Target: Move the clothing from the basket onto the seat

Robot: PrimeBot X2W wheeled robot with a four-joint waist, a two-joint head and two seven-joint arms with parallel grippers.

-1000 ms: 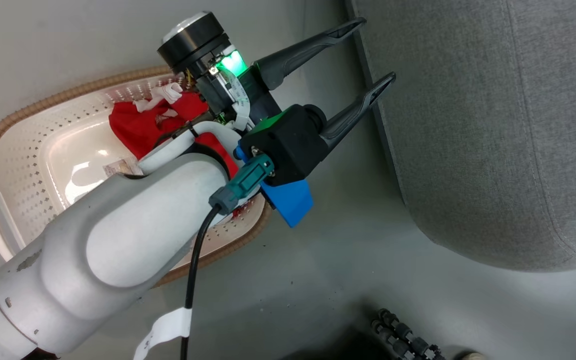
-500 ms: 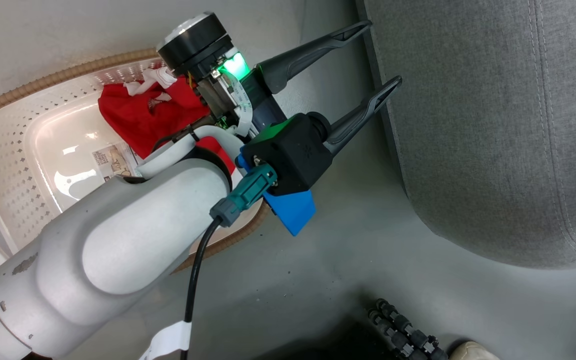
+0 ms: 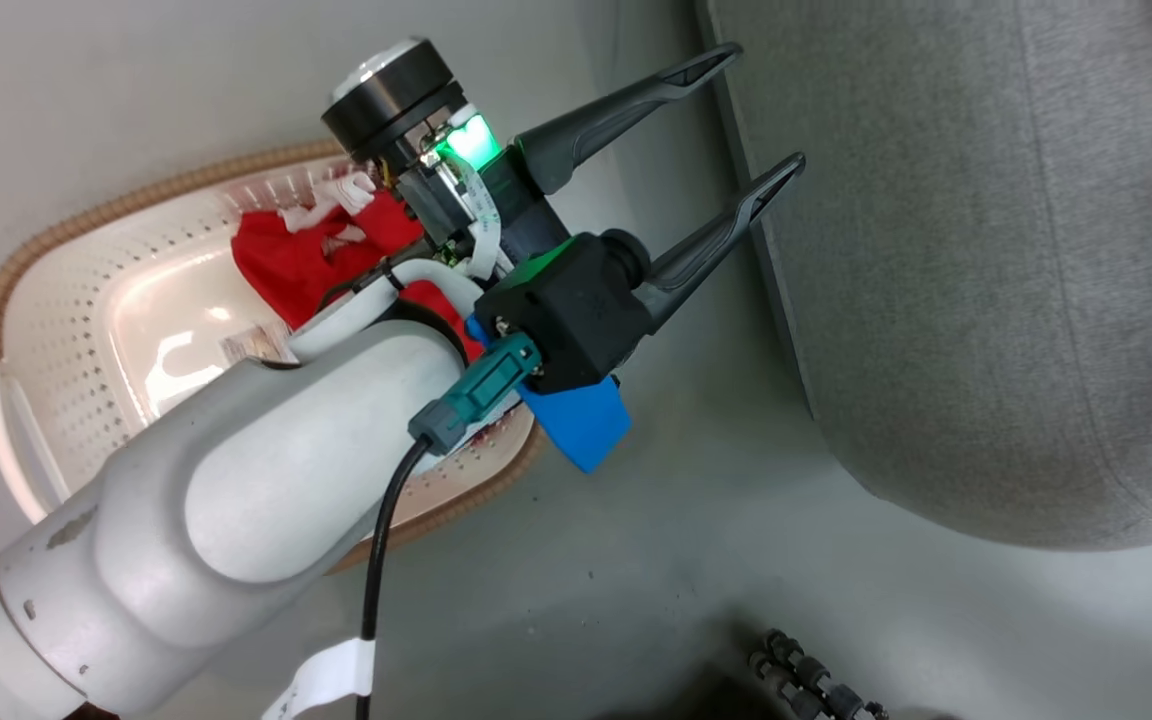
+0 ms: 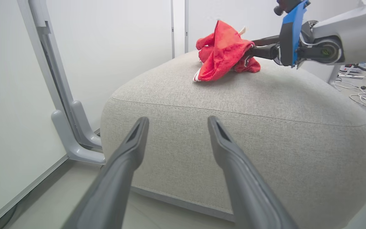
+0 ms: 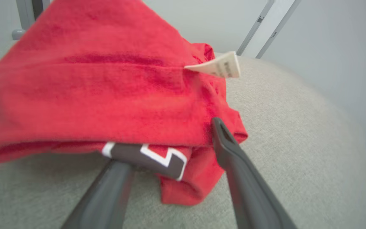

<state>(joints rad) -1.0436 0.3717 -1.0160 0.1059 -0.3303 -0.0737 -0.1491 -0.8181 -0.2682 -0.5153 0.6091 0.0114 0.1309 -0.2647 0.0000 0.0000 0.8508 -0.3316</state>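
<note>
- A crumpled red fabric jersey [image 4: 222, 51] with dark, white-edged lettering lies on top of the large grey upholstered sofa seat [image 4: 265, 133], towards its far side in the left wrist view. This piece counts as delivered.
- The right gripper [image 5: 167, 143] is at the jersey with its two dark fingers spread wide. One is tucked under the cloth and the other rests against its right edge, so the cloth looks loose rather than pinched.
- To the left of the seat, the cream perforated plastic basket [image 3: 66, 330] with a brown woven-look rim holds a bunched red and white garment [image 3: 296, 265] against its far wall.
- The left gripper [image 3: 758, 108] hovers over the pale floor [image 3: 686, 560] between basket and seat, fingers wide apart and empty.
- The task looks partly done: at least that garment in the basket is left to fetch.
</note>
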